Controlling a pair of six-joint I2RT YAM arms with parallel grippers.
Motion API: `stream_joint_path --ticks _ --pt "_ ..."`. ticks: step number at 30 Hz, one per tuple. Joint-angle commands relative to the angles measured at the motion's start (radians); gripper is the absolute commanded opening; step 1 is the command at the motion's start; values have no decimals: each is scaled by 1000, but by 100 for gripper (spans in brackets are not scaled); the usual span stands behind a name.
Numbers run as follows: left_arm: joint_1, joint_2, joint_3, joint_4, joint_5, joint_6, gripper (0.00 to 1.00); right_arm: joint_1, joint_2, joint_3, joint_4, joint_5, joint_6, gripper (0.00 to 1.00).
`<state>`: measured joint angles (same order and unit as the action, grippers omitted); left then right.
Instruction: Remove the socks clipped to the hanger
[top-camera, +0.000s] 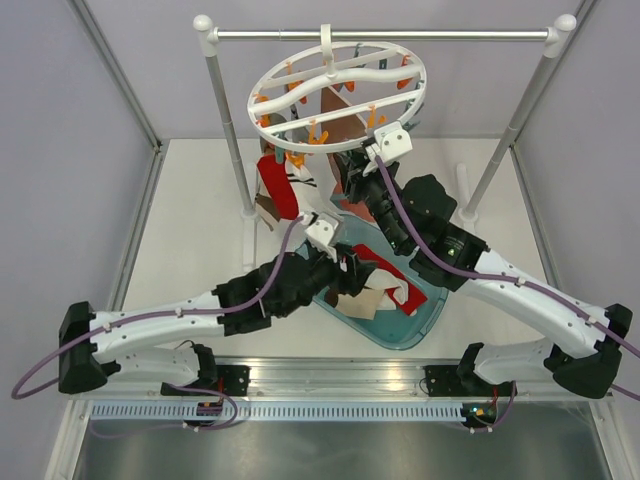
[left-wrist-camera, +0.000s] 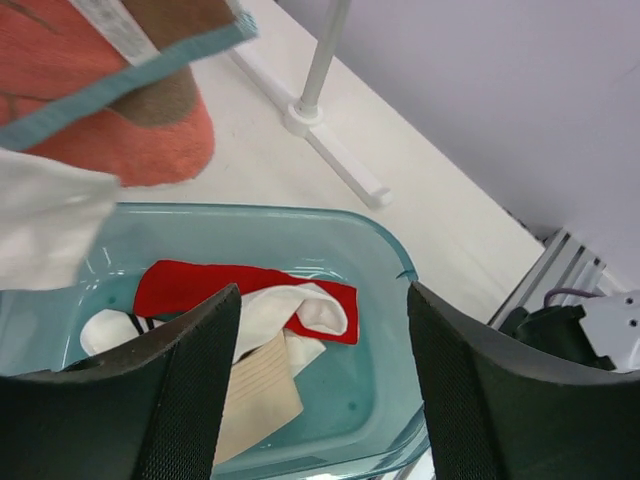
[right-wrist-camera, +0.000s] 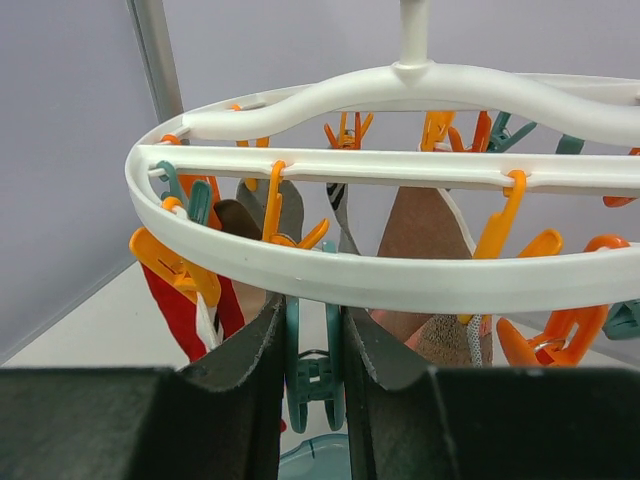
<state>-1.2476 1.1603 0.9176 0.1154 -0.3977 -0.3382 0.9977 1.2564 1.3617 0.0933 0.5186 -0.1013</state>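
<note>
The white ring hanger (top-camera: 337, 85) hangs by its hook from the rail, with orange and teal clips around it. A red sock (top-camera: 278, 187) and other socks hang from its left side. My right gripper (right-wrist-camera: 314, 320) reaches up under the ring (right-wrist-camera: 400, 280) and is shut on a teal clip (right-wrist-camera: 312, 375); nothing shows in that clip. The red sock (right-wrist-camera: 180, 310) hangs just left of it. My left gripper (left-wrist-camera: 322, 370) is open and empty over the teal bin (left-wrist-camera: 380, 260), where a red and white sock (left-wrist-camera: 250, 290) and a beige sock (left-wrist-camera: 260, 390) lie.
The metal rail (top-camera: 380, 34) rests on two white posts with feet on the table. The teal bin (top-camera: 425, 310) sits between the two arms. A brown cloth (right-wrist-camera: 425, 225) and a coral cloth (left-wrist-camera: 120, 120) hang from the hanger above the bin.
</note>
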Motion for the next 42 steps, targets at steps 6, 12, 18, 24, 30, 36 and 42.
stream_joint_path --ticks 6,12,18,24,30,36,42 --pt "108 -218 -23 -155 -118 -76 84 2 -48 -3 -21 29 -9 15" --pt "403 -317 -49 -215 55 -153 85 2 -57 -3 -35 32 -12 14" --pt "520 -298 -88 -120 272 -191 84 1 -63 -1 -40 32 -15 15" --pt "533 -264 -125 9 375 -205 82 2 -61 7 -46 28 -14 15" --pt "537 -203 -134 58 384 -211 82 2 -61 8 -47 20 -6 15" --pt "540 -165 -160 121 395 -219 79 2 -64 13 -50 15 -5 15" --pt "539 -152 -178 171 424 -220 58 2 -68 10 -50 24 -8 15"
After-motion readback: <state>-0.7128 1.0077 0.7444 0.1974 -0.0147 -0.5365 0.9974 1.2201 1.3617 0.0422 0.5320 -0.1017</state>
